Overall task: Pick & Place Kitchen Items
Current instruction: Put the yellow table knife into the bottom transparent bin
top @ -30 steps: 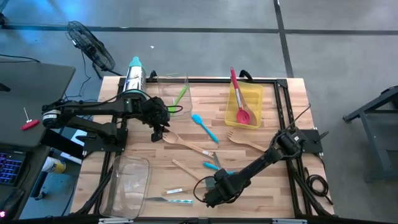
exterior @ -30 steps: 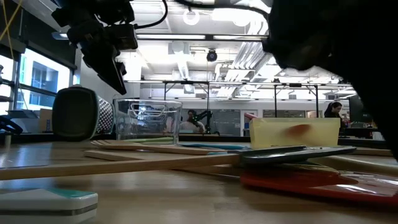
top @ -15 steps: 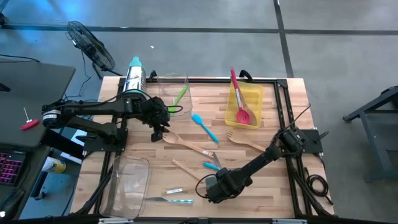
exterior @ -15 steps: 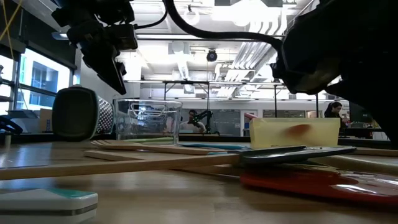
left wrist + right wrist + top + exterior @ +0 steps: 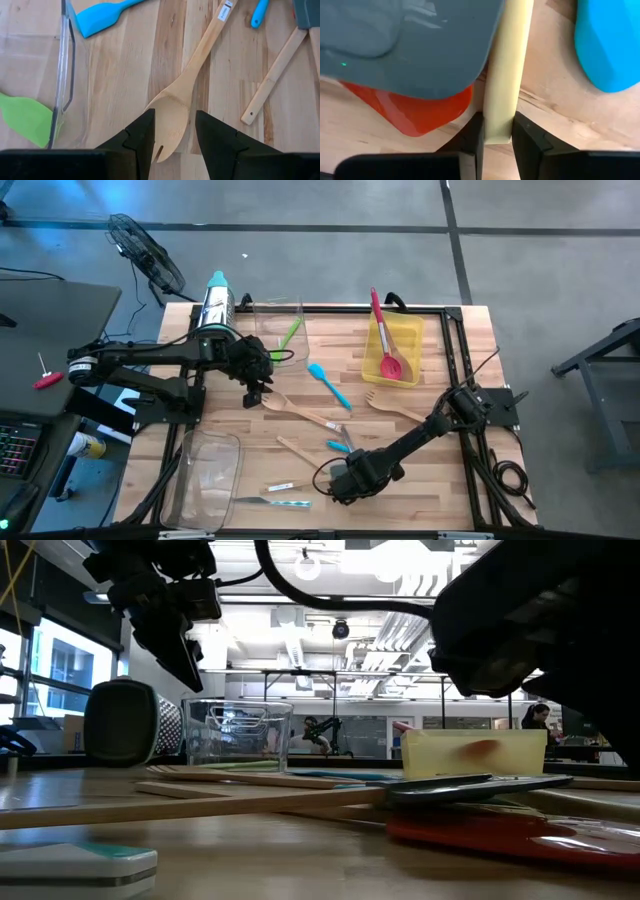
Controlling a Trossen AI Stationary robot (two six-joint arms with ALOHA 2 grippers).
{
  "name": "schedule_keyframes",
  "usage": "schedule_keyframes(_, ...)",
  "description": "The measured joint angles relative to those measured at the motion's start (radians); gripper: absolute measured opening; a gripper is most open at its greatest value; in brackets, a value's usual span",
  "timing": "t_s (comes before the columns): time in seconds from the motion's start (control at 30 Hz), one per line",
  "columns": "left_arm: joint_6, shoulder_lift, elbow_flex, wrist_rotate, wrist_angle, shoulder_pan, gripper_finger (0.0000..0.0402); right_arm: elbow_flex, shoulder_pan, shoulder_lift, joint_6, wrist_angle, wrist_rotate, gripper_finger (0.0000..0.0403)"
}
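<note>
At the near edge of the surface, your right pincer (image 5: 496, 131) has just closed, clenched on a pale handle (image 5: 506, 60) lying beside the grey (image 5: 410, 45) and red spatulas (image 5: 420, 107) | grasp made, lift comes next | farther off, left pincer (image 5: 174, 131) hangs released over the wooden fork (image 5: 172, 112), beside the clear bin (image 5: 67, 80).

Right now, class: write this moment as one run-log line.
left end effector: open above wooden fork | right end effector: shut on pale handle | grey spatula, red spatula alongside
</note>
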Motion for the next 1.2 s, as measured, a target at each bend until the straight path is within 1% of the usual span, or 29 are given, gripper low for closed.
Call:
schedule_keyframes(0.3,0.0,0.0,0.0,0.0,0.0,0.0,0.0139,-0.002,-0.002,-0.009,0.019,-0.005,-0.002,0.0063)
schedule_keyframes(0.57,0.001,0.0,0.0,0.0,0.0,0.0,0.0139,-0.01,0.029,-0.077,0.101,-0.03,0.11,0.0063)
schedule_keyframes(0.87,0.009,0.0,0.0,0.008,0.002,0.0,0.0139,-0.006,0.069,-0.131,0.16,-0.094,0.163,0.0063)
schedule_keyframes(0.93,0.018,0.0,0.0,0.043,0.014,0.0,0.0139,-0.005,0.071,-0.139,0.165,-0.095,0.181,0.0063)
schedule_keyframes(1.03,0.044,0.0,0.0,0.167,0.059,0.0,0.0139,-0.005,0.073,-0.155,0.169,-0.092,0.255,0.0063)
schedule_keyframes(1.13,0.07,0.0,-0.005,0.351,0.118,-0.006,0.0139,-0.002,0.081,-0.184,0.151,-0.075,0.394,0.0063)
schedule_keyframes(1.2,0.072,0.0,-0.019,0.449,0.176,-0.021,0.0139,0.01,0.091,-0.196,0.132,-0.074,0.496,0.0063)
